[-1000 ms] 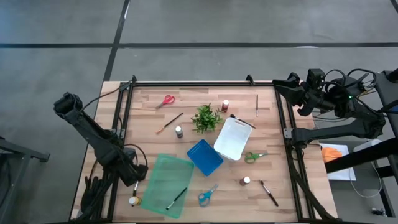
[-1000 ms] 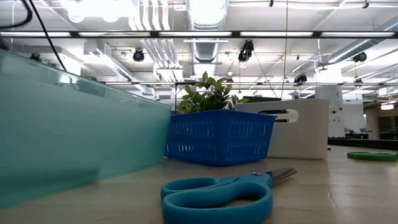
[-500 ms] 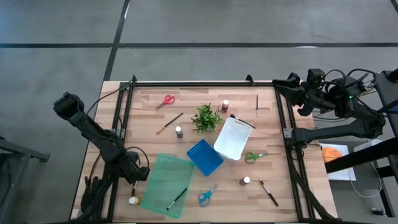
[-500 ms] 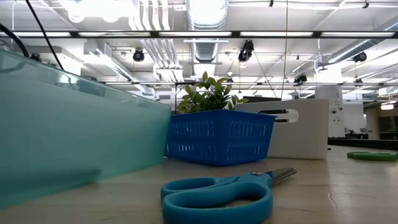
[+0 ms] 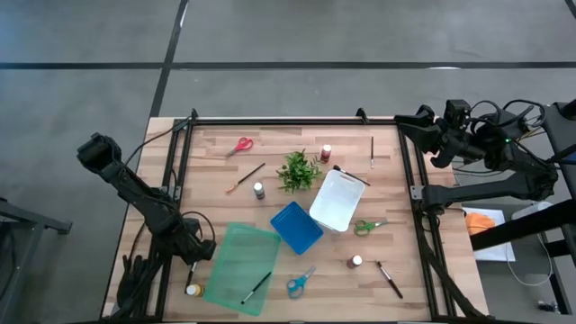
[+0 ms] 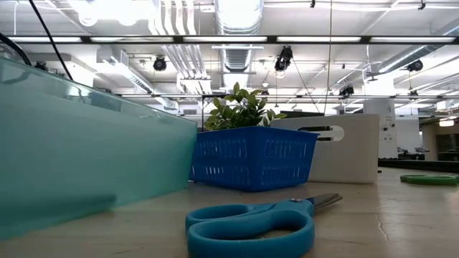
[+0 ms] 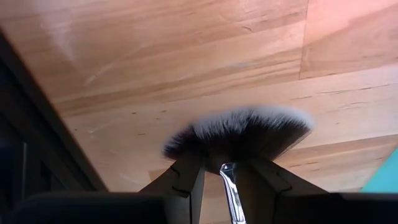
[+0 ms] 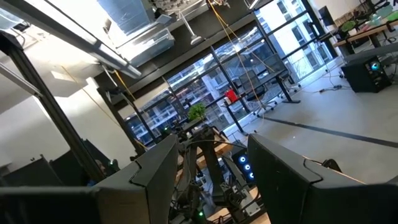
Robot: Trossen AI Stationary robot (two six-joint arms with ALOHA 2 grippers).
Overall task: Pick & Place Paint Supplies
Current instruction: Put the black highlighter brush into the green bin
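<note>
Wooden planks make up the table (image 5: 270, 193), ringed by grey floor. Near its 7 o'clock edge the left tool (image 5: 194, 262) is clenched on a fan brush (image 7: 239, 130), whose dark, white-tipped bristles spread just above the wood in the left wrist view; the metal ferrule shows between the two fingers (image 7: 180, 180). A yellow-capped bottle (image 5: 192, 290) stands just beside it, next to the green tray (image 5: 232, 254), which holds another brush (image 5: 256, 287). Blue scissors (image 5: 301, 282) lie at 6 o'clock, close to the low camera. A blue basket (image 5: 296, 227) and white bin (image 5: 337, 200) sit mid-table, touching at a corner, with the plant (image 5: 298, 171) toward 12. Red scissors (image 5: 239, 146) lie at 11 o'clock, green scissors (image 5: 367, 226) at 3. A white-capped bottle (image 5: 258, 190) stands near centre, a red bottle (image 5: 326, 153) at 12, another bottle (image 5: 356, 262) at 5. The right tool (image 8: 211, 171) waits off the table at 2 o'clock, fingers apart and holding nothing.
</note>
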